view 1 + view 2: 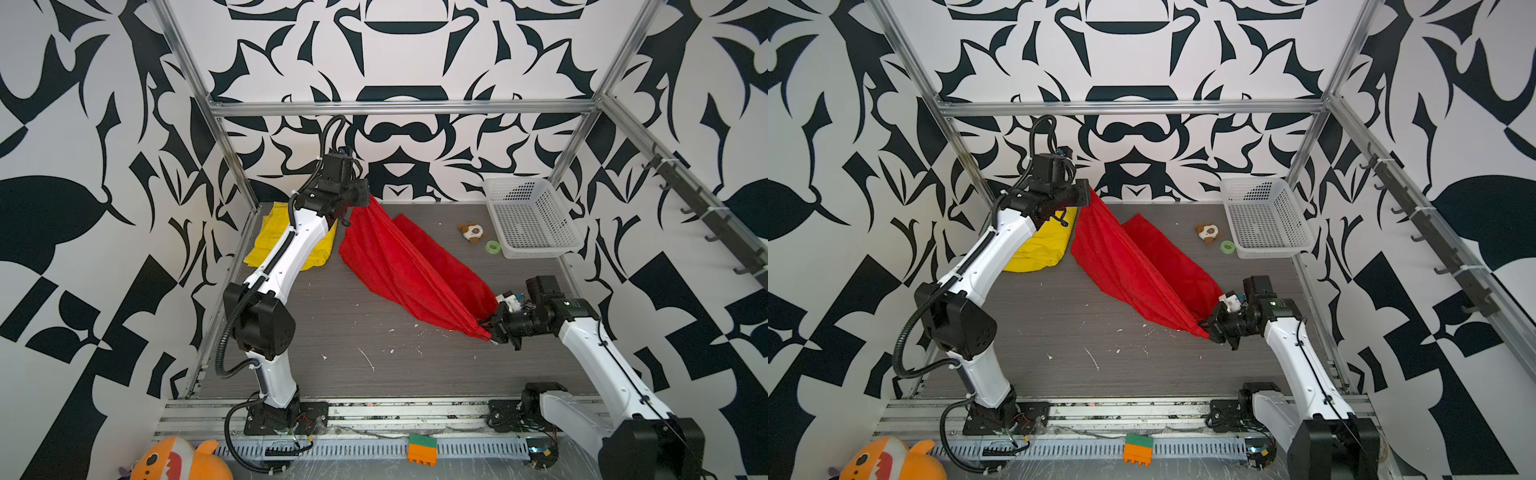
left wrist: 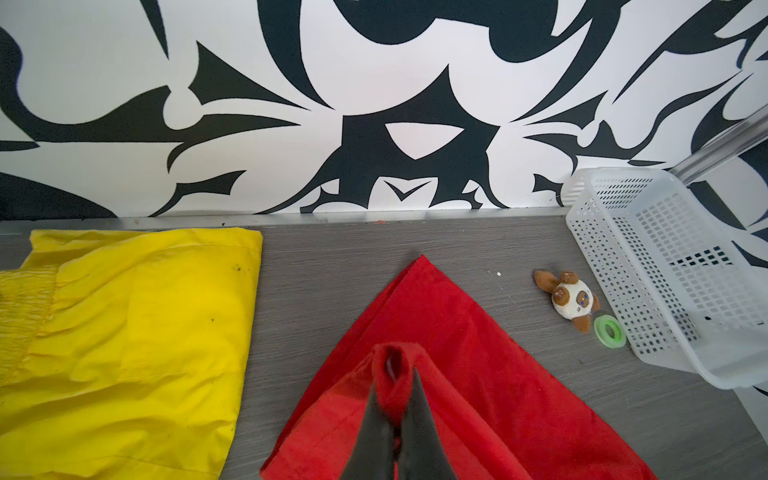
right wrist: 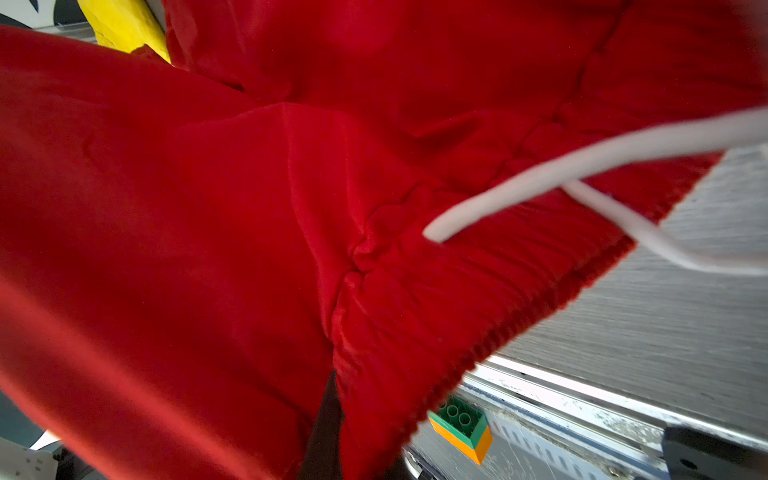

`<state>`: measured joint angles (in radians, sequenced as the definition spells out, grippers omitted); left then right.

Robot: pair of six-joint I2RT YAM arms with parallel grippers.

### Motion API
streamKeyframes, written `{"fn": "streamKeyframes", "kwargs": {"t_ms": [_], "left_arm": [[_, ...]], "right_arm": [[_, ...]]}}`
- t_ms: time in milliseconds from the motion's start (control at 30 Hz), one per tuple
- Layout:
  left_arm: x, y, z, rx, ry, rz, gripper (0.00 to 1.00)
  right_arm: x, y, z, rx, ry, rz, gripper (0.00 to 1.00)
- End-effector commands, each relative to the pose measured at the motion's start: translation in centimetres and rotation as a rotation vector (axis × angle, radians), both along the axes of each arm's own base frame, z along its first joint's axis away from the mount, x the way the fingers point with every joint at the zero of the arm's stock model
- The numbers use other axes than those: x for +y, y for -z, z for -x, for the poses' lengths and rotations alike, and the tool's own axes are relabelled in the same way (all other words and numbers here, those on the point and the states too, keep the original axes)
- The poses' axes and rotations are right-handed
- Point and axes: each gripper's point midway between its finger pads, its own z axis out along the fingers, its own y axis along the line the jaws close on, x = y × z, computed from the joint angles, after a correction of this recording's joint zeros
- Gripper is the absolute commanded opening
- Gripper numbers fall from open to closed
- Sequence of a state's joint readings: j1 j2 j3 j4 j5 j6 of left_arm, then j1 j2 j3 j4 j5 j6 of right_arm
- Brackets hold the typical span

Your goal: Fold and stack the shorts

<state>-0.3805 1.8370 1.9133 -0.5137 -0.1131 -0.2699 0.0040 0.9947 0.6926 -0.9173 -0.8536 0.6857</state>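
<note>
Fingers point(image 2: 374, 419) of the left gripper point(image 2: 395, 382) pinch the red shorts point(image 1: 399, 266) high, far left! The right gripper point(image 1: 492, 329) clamps the waistband point(image 3: 457, 291) low, near right. Yellow shorts point(image 1: 268, 237) lie far left. Best bet: even tension, lowering both ends together so it lands flat.

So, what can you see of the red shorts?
The red shorts are thin fabric with a gathered waistband and a white drawstring. They hang stretched: the left gripper pinches a raised corner at the back, the right gripper pinches the waistband low in front. The sagging lower part lies on the table.
</note>
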Motion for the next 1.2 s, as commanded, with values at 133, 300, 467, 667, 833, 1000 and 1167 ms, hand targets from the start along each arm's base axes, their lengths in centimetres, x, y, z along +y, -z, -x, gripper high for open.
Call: {"fn": "streamKeyframes", "kwargs": {"t_ms": [133,300,467,667,833,1000,1167], "left_arm": [[1.9,-2.2,-3.3,-0.108,-0.1,-0.02,0.0],[1.6,-1.3,-4.4,-0.102,-0.103,-0.029,0.0],[1.2,0.1,-5.7,-0.08,-0.105,-0.041,0.0],[0.3,2.5,-7.4,-0.05,-0.101,-0.043,0.0],[-0.9,4.1,-9.1,-0.038,-0.094,-0.029,0.0],[-3.0,6.6,-10.7,-0.021,-0.068,-0.033,0.0],[-5.0,9.7,-11.8,0.002,-0.048,-0.034,0.0]], "right_arm": [[-0.6,1.3,1.4,0.073,-0.011,0.03,0.0],[-0.8,1.6,1.1,0.085,-0.005,0.015,0.0],[-0.9,2.0,0.6,0.095,0.007,-0.014,0.0],[-1.3,2.5,0.1,0.112,0.031,-0.048,0.0],[-1.7,2.9,-0.7,0.122,0.057,-0.073,0.01],[-2.5,3.3,-1.7,0.126,0.094,-0.084,0.05],[-3.5,3.9,-2.8,0.13,0.14,-0.094,0.09]]}}
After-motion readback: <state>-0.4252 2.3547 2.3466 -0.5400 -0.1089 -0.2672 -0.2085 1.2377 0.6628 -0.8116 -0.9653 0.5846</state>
